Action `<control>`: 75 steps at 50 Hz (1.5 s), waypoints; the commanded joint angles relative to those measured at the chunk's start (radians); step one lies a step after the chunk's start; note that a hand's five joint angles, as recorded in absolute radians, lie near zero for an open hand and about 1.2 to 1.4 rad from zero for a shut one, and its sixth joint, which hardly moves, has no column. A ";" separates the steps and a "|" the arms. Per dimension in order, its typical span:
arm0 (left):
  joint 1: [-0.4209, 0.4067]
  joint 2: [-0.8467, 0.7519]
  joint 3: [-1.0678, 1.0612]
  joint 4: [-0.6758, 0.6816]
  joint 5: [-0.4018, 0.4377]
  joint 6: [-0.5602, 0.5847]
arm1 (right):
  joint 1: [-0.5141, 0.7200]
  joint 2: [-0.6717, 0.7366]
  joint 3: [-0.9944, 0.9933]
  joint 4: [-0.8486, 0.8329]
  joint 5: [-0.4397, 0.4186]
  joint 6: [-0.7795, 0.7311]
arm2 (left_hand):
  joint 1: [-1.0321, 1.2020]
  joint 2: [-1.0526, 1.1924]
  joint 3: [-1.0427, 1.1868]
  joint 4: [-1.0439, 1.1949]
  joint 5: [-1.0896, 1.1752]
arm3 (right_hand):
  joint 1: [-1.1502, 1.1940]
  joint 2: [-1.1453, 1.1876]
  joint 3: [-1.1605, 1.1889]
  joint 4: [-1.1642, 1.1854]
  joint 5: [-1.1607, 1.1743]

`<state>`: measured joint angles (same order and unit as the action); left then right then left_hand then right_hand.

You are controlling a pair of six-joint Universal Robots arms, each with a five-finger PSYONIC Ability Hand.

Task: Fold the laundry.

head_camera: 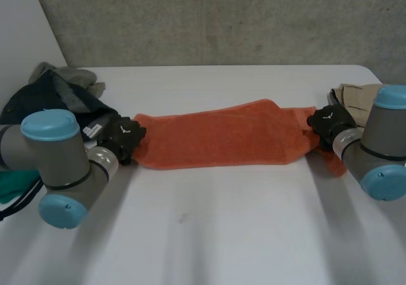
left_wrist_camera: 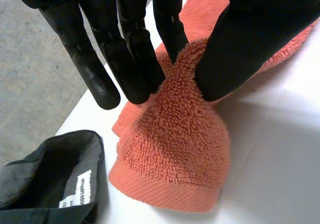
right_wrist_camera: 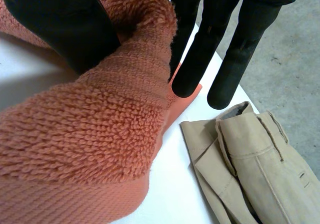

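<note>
Two hands clamped on one long orange terry towel (head_camera: 222,138), laid flat across the middle of the white table (head_camera: 222,234), roughly parallel to the far edge.

Left hand (head_camera: 122,140) on the towel's left end, near the table's left edge. Thumb and fingers (left_wrist_camera: 135,59) pinching a raised bunch of pile between them. Hemmed end loose below the pinch, resting on the table.

Right hand (head_camera: 330,124) on the towel's right end, near the right edge. Thumb on one side of a rolled fold, fingers (right_wrist_camera: 200,49) on the other, closed on it. Outer fingers straight, clear of the cloth. Towel end draped under the palm.

Dark grey-black garment pile (head_camera: 54,94) with a white label at the far left corner, just beside the left hand. Folded beige garment (head_camera: 355,94) at the far right corner, just beside the right hand. Green cloth (head_camera: 13,185) at the left edge, partly hidden by the left arm.
</note>
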<state>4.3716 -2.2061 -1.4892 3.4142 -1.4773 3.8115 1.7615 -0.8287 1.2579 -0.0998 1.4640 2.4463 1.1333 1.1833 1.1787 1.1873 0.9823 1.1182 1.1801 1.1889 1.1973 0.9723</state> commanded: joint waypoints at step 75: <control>0.022 0.341 -0.269 -0.339 0.011 -0.188 | -0.103 -0.250 0.126 0.166 -0.160 0.114 | -0.697 -0.747 -0.742 -0.751 -0.720 | -0.879 -0.941 -0.950 -0.958 -0.908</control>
<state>4.4116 -1.8162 -1.7021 3.0008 -1.4638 3.6176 1.6640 -1.1082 1.3215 0.0439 1.3058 2.5690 0.3574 0.3416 0.3423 0.3417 0.1709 0.2224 0.2086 0.2041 0.2038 0.0472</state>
